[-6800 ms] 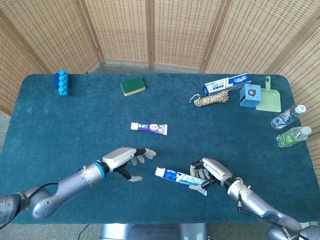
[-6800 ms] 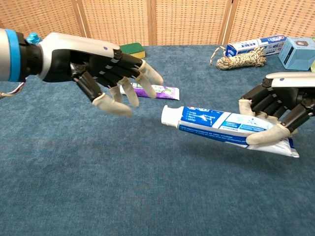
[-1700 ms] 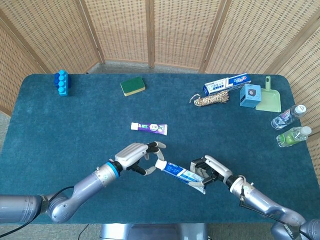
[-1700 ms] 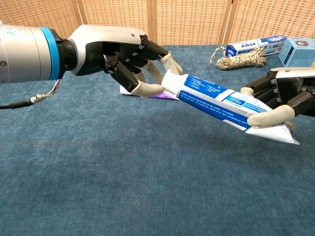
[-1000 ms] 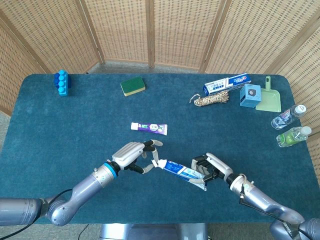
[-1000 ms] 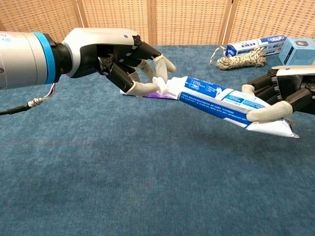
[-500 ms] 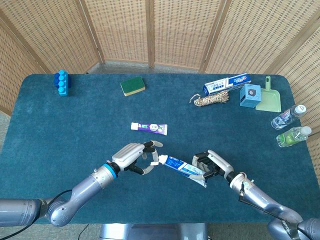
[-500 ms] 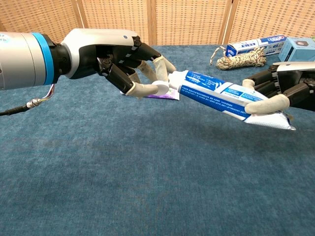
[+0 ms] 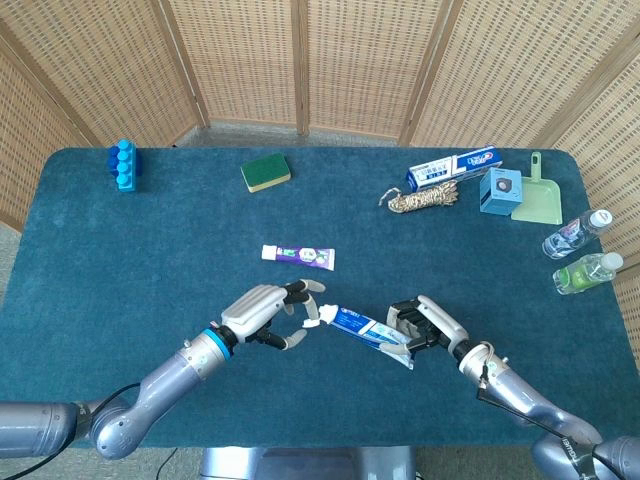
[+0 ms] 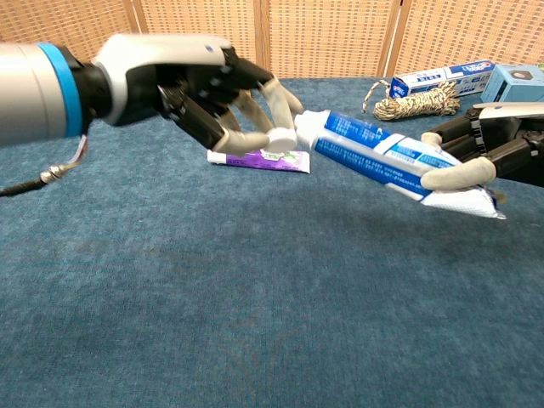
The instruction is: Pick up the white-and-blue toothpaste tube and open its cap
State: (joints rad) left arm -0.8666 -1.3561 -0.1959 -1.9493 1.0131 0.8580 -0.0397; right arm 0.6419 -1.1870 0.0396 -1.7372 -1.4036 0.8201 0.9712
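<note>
Over the table (image 9: 120, 260) the right hand (image 10: 484, 153) grips the tube (image 10: 387, 157) by its tail, held in the air, while the left hand (image 10: 200, 89) pinches its cap (image 10: 283, 136), so a hard twist could wrench the tube loose or squirt paste.

Blue-carpeted table (image 9: 130, 260) carries purple tube (image 9: 298, 256), sponge (image 9: 265, 172), rope (image 9: 421, 199).

Matt cloth, glossy plastic

The table (image 9: 120, 260) wears napped, matt blue cloth — the toothpaste tube (image 10: 387, 160) looks glossy plastic; woven cane screens (image 9: 240, 60) fill the upper frame.
</note>
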